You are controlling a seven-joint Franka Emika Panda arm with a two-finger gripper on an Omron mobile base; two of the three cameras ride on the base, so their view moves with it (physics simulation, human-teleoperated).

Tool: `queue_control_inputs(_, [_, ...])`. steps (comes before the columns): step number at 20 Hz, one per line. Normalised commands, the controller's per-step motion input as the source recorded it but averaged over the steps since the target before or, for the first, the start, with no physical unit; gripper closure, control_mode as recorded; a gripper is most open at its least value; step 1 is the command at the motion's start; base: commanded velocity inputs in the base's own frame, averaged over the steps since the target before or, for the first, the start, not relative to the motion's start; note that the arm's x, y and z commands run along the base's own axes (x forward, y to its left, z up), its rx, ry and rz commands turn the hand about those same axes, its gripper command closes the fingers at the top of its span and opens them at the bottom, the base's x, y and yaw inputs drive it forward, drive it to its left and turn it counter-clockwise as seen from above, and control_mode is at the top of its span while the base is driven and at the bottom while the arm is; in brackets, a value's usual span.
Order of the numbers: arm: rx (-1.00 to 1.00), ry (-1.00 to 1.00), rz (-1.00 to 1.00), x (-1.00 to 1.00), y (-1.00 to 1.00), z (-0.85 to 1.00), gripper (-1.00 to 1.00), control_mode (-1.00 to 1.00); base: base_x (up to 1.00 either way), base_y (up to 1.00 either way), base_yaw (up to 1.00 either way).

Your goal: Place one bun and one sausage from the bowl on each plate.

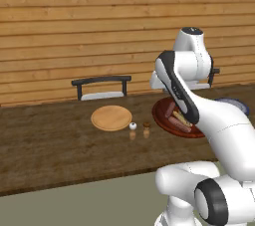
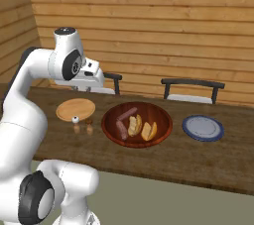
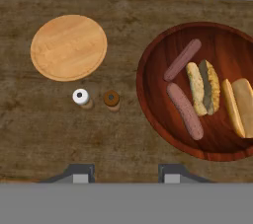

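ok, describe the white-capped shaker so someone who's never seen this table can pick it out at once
Start at the long dark wooden table and find the tan wooden plate left of the big reddish-brown bowl. Just in front of that plate stand two small shakers side by side. The one you want is the white-capped shaker, nearer the plate's side; its neighbour, the brown-capped shaker, sits closer to the bowl.

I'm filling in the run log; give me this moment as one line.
gripper: high over table, nothing held | bowl: two sausages, two buns | tan plate: bare | blue-grey plate: bare | stage: no transfer yet
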Motion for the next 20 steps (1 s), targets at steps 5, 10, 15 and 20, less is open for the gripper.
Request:
queue_control_inputs(5, [0.00, -0.05, 0.00, 0.00, -0.10, 0.00, -1.00, -1.00, 0.00, 0.00, 0.00])
queue_control_inputs(10, [0.00, 0.00, 0.00, 0.23, -0.69, 0.00, -1.00, -1.00, 0.00, 0.00, 0.00])
queue_control_inputs(15, [0.00, 0.00, 0.00, 0.18, -0.61, -0.12, -1.00, -1.00, 0.00, 0.00, 0.00])
queue_control_inputs(20, [0.00, 0.00, 0.00, 0.21, -0.51, -0.18, -1.00, -1.00, 0.00, 0.00, 0.00])
